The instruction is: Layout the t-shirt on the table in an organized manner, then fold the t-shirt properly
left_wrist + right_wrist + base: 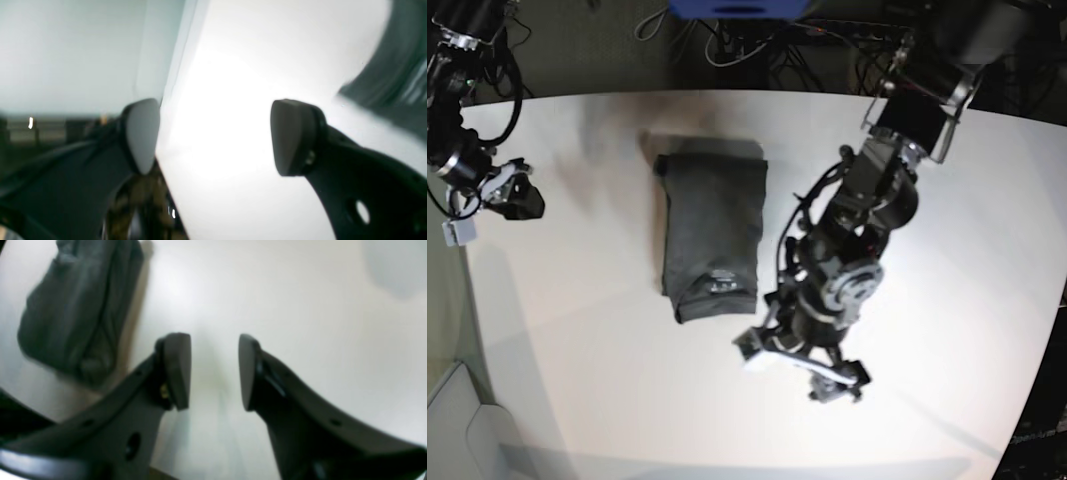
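**Shirt folded, both end effectors off it**

My left end effector (213,136) has its pads spread wide with nothing between them; through the gap I see only the large smooth white matte counter (233,83). In my left wrist view a blurred strip of the plain dark charcoal-grey cloth t-shirt (397,70) sits ahead and to the inner side of that end effector, apart from the pads.

My right end effector (215,371) stands at a narrower gap, also empty, with bare counter (300,306) beneath it. The t-shirt (76,306) lies ahead of it and off to one side, well clear of the fingers (178,370).

From the base view, the t-shirt (712,235) rests on the counter (577,350) as a compact folded rectangle, its small neck label facing up at the nearer end. It lies between my two end effectors: the left (802,365) just beside its near corner, the right (517,195) further off, near the counter's edge
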You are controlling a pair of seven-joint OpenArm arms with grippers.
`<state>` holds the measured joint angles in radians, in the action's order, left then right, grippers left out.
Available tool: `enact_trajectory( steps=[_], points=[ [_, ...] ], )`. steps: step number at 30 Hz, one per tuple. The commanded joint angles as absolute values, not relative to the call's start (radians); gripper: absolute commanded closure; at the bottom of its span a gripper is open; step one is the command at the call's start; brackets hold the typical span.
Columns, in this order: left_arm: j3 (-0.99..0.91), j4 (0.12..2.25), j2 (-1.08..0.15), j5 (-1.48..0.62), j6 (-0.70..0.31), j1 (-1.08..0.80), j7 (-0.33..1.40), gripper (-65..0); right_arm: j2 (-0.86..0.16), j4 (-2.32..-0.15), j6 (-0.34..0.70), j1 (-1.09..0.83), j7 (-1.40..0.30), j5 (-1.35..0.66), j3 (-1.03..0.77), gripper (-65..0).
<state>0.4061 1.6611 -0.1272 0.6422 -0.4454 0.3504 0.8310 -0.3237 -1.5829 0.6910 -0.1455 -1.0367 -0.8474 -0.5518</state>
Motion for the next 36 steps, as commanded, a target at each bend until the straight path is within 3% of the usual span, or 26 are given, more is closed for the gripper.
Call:
enact_trajectory(
  steps=[1, 3, 5, 6, 7, 10, 12, 18, 26, 31, 36],
  points=[
    [0.366, 1.727, -0.140, 0.648, -0.455, 0.320, 0.851, -45.0, -0.361, -1.620, 0.698, -0.159, -1.010, -0.868, -0.561, -16.7],
    [0.285, 1.833, -0.157, 0.631, -0.524, 0.208, 0.898, -33.1, -0.381, -1.641, 0.698, -0.214, -0.984, -0.868, -0.567, -9.3],
    [0.177, 1.949, -0.154, 0.615, -0.601, 0.090, 0.937, -13.9, -0.417, -1.662, 0.698, -0.283, -0.944, -0.868, -0.567, -1.4],
    [0.128, 1.994, -0.150, 0.615, -0.622, 0.030, 0.951, -3.9, -0.427, -1.673, 0.698, -0.318, -0.932, -0.868, -0.567, 0.0],
    [0.093, 2.026, -0.145, 0.616, -0.642, -0.021, 0.961, 0.0, -0.430, -1.692, 0.698, -0.352, -0.924, -0.868, -0.568, 0.0],
    [0.015, 2.029, -0.136, 0.628, -0.671, -0.151, 0.949, -3.1, -0.427, -1.742, 0.698, -0.463, -0.920, -0.868, -0.595, 0.0],
    [-0.016, 2.029, -0.133, 0.622, -0.673, -0.226, 0.934, 0.0, -0.386, -1.773, 0.698, -0.524, -0.920, -0.868, -0.636, 0.0],
    [-0.050, 2.029, -0.101, 0.621, -0.673, -0.412, 0.865, -0.1, -0.305, -1.808, 0.698, -0.653, -0.921, -0.820, -0.748, 0.0],
    [-0.071, 2.032, -0.068, 0.621, -0.673, -0.578, 0.831, -0.1, -0.154, -1.836, 0.698, -0.700, -0.909, -0.450, -0.753, 0.0],
    [-0.067, 2.032, -0.051, 0.621, -0.667, -0.704, 0.789, -0.1, -0.042, -1.825, 0.698, -0.697, -0.811, -0.206, -0.753, 0.0],
    [-0.061, 2.028, 0.010, 0.621, -0.662, -0.826, 0.694, -0.1, -0.010, -1.613, 0.698, -0.654, -0.716, -0.071, -0.745, 0.0]
  ],
)
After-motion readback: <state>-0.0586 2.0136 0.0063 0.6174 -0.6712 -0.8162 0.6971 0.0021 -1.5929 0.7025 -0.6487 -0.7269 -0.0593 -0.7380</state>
